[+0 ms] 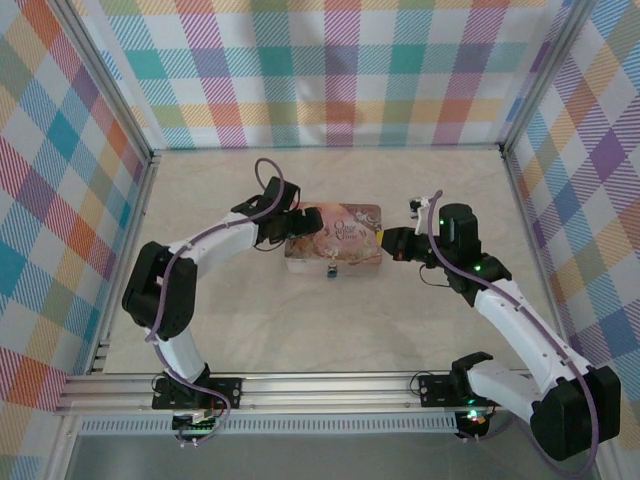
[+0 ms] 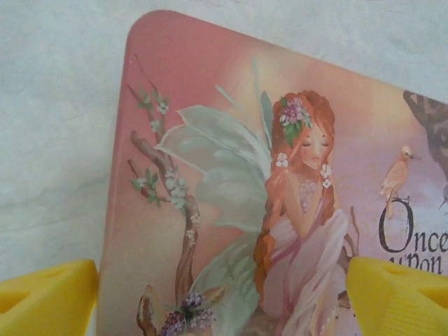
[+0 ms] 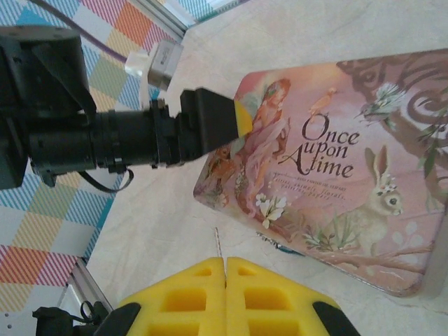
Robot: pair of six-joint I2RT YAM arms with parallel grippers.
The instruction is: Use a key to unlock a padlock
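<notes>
The padlock [image 1: 332, 270] is hanging at the near front edge of the tin [image 1: 335, 232], about midway along it. From above it is showing as a small dark thing, and I cannot make out its keyhole. The tin is sitting in the middle of the table [image 1: 250, 330].

The left gripper [image 1: 292, 222] is reaching over the tin's left end with its yellow fingers [image 2: 45, 301] spread apart, one beyond the lid's edge and the other over the painted lid. Whether they are pressing on the tin I cannot tell. The right gripper [image 3: 225, 297] is hovering just off the tin's right end. Its fingers are pressed together, pinching a thin sliver that is sticking out of the seam between them, which I am taking for the key [image 3: 218, 245].

As I am reading it, the step in hand is bringing the key to the lock. To do that well, the left arm should be closing firmly on the tin so nothing is sliding when the key pushes in. The right arm should be swinging round to the front edge and dropping low, lining the blade up with the lock's slot before advancing. The sliver looks slight in that grip, so a slow, straight push is wiser than a fast one, because any sideways nudge could be twisting it between the pads.
</notes>
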